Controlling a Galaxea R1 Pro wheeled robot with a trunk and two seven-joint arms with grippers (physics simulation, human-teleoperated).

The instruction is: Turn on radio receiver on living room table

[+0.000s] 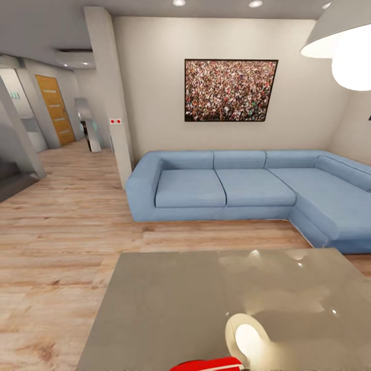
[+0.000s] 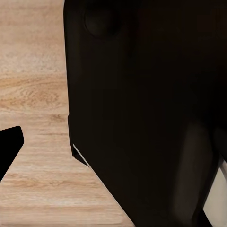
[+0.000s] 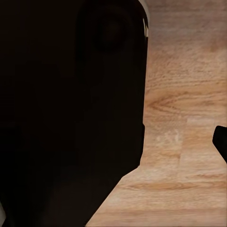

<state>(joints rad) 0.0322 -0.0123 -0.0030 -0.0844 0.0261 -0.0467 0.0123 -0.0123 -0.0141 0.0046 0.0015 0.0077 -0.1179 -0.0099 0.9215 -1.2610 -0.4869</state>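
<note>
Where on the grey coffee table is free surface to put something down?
The coffee table is bare over its left half and along the far edge facing the blue sofa. The crowded spot is the near edge, where the red radio sits. The bright oval beside it is the lamp's reflection.

Radio receiver [image 1: 207, 365]: only its red top edge with white trim is visible, cut off at the 6 o'clock edge of the head view. It rests on the table [image 1: 170, 304], a low piece with a glossy grey top reflecting lamp glare. Living room: light plank floor [image 1: 67, 226], with a blue sectional sofa [image 1: 247, 190] at 12 to 3 o'clock beyond the table.
</note>
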